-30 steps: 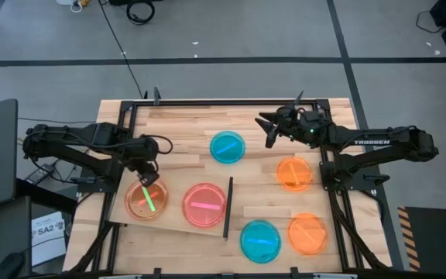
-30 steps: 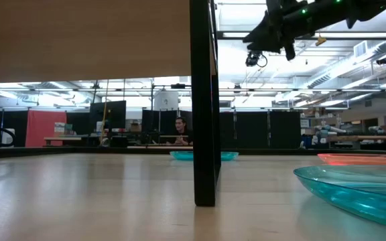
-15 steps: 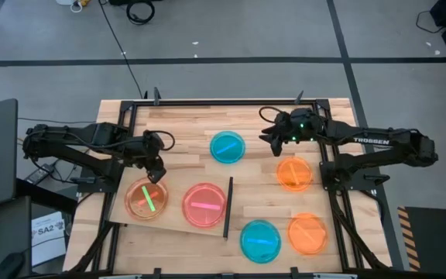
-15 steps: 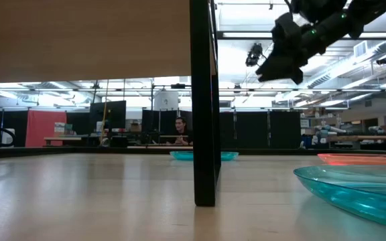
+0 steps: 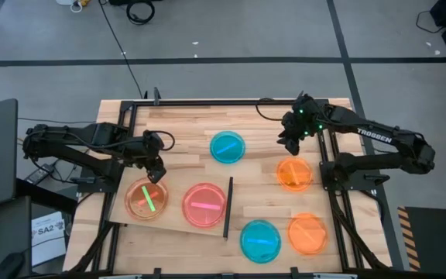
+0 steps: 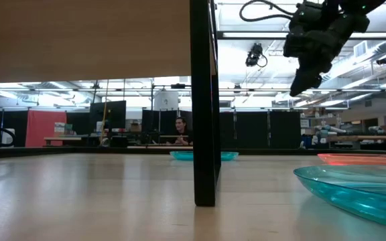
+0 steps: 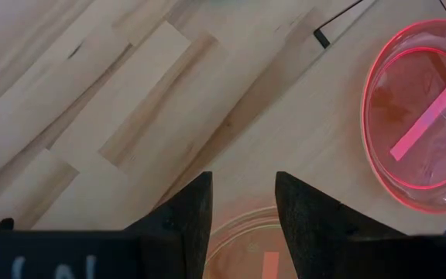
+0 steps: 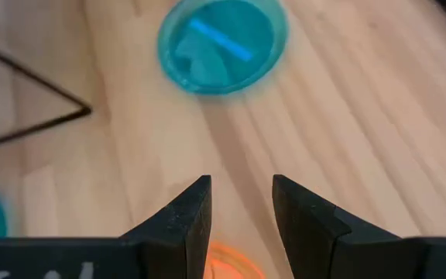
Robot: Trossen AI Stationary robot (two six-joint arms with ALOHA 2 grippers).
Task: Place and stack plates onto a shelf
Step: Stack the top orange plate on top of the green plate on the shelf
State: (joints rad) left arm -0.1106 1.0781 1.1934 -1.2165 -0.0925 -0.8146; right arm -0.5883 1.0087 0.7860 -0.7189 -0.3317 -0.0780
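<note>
On the pale shelf (image 5: 174,222), with its black upright strip (image 5: 228,206), lie an orange plate with a green stripe (image 5: 146,198) and a pink plate (image 5: 204,204). The tabletop carries two blue plates (image 5: 228,146) (image 5: 260,241) and two orange plates (image 5: 293,173) (image 5: 308,233). My left gripper (image 5: 155,172) is open, hovering just past the far rim of the striped plate (image 7: 246,248). My right gripper (image 5: 287,144) is open, raised and pointing down between the far blue plate (image 8: 223,43) and the orange plate (image 8: 227,265).
A black metal frame (image 5: 207,101) runs around the table's edges. In the low view the strip (image 6: 204,100) stands in the middle, with the near blue plate (image 6: 354,191) at the right. Bare wood lies between the far blue plate and the left arm.
My right gripper has swung from the table's far middle toward the right, tipping from level to pointing down, and now hangs beside the far orange plate. My left gripper has drawn back a little off the striped plate toward the far edge. The plates have stayed put.
</note>
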